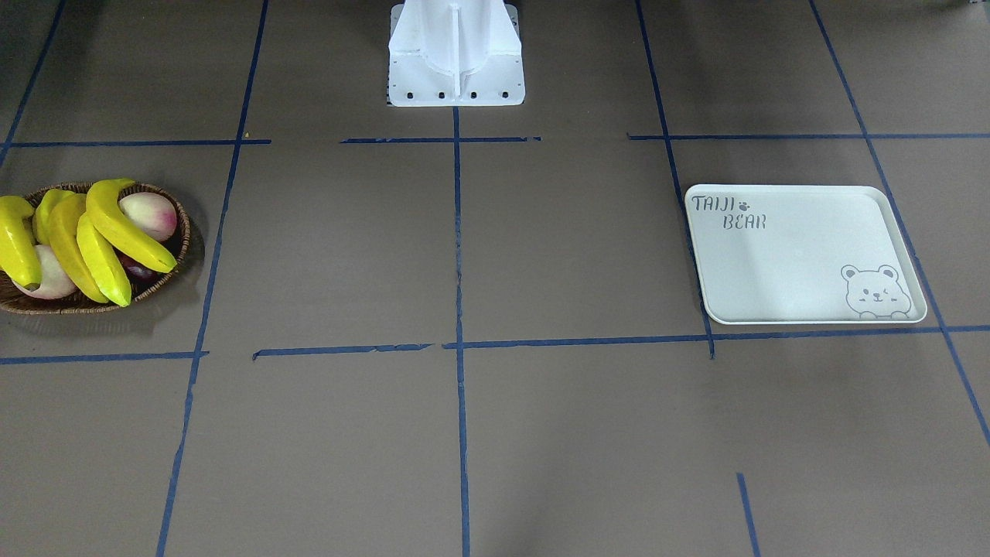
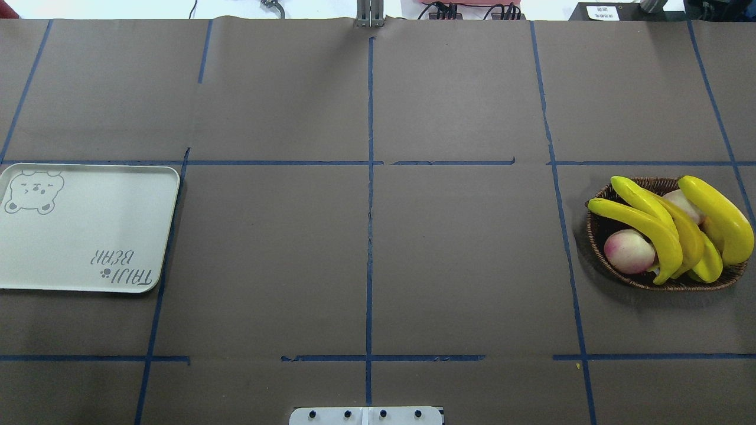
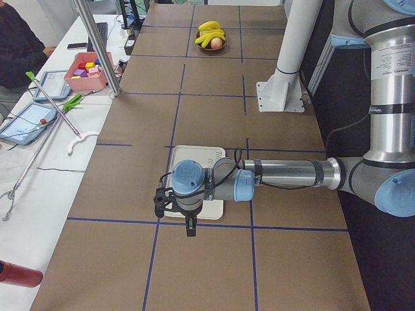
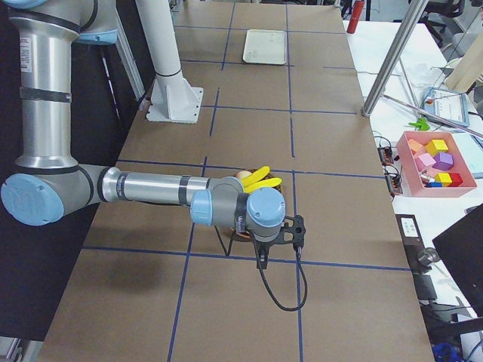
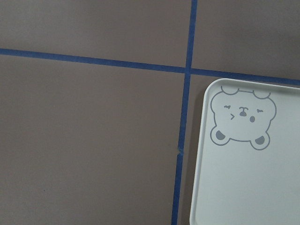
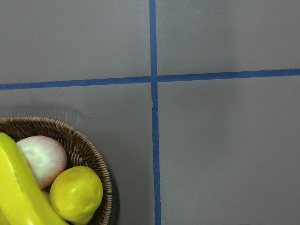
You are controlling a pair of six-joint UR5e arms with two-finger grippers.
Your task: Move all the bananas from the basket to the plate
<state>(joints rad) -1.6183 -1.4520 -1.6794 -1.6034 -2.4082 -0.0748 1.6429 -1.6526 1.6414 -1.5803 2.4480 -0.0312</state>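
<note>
No transfer had begun. The bananas (image 2: 667, 236) all lay in the basket (image 2: 649, 283), stacked over a pink-white fruit (image 2: 629, 251). The plate (image 2: 88, 242) held nothing and stood well apart, at the table's opposite end. The right gripper (image 4: 261, 260) hung above the table just beside the basket. The left gripper (image 3: 190, 227) hung near the plate's bear corner. We could not tell how wide either pincer stood, since only the side views showed them. We judged the step in hand to be the first approach. The next move called for the right gripper to shift over the basket, descend on the topmost banana and close across its middle.
</note>
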